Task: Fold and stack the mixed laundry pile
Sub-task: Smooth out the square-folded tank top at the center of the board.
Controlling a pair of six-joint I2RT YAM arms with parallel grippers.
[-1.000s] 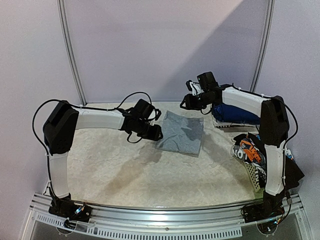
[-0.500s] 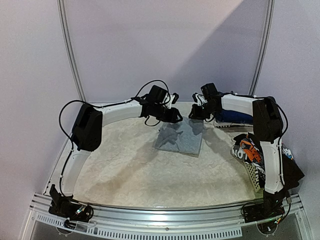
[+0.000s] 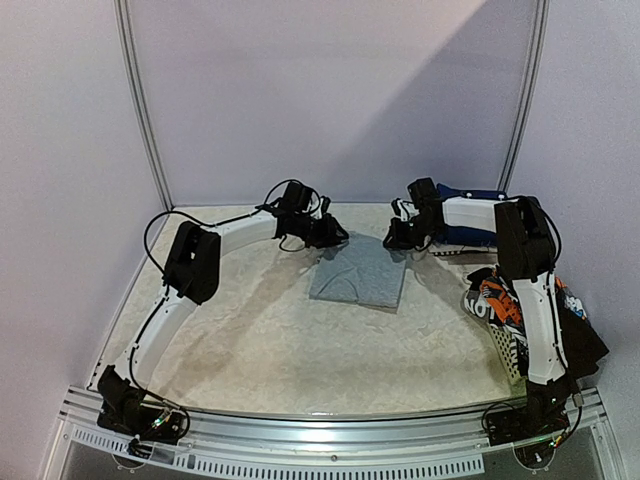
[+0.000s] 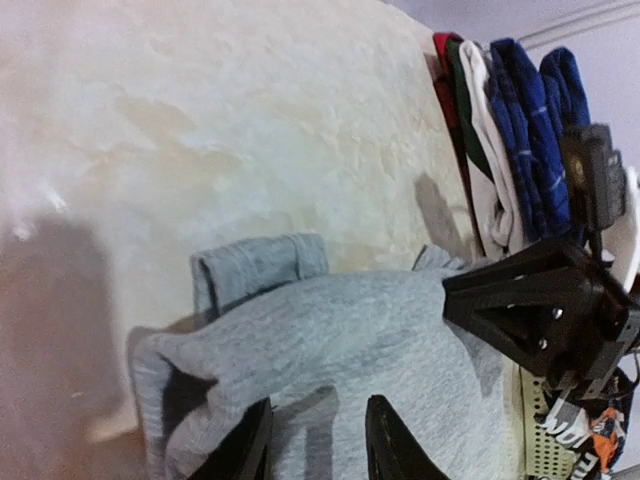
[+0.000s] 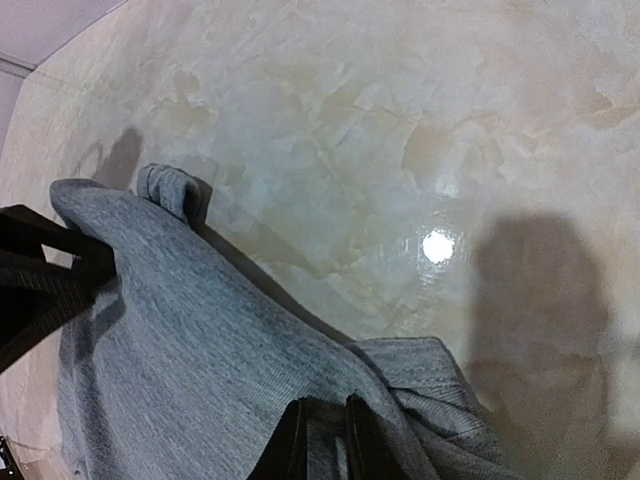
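Top external view is showing the grey shirt (image 3: 358, 282) lying on the table (image 3: 250, 340), toward 12 o'clock. The left gripper (image 3: 333, 235) is hovering at its 11 o'clock corner, fingers apart (cloth beneath them). The right gripper (image 3: 396, 240) is pinching the 1 o'clock corner.

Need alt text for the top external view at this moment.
The left gripper and right gripper sit at the far corners of a folded grey shirt lying mid-table. Folded blue garments are stacked at the far right; a white basket of printed clothes stands at the right edge.
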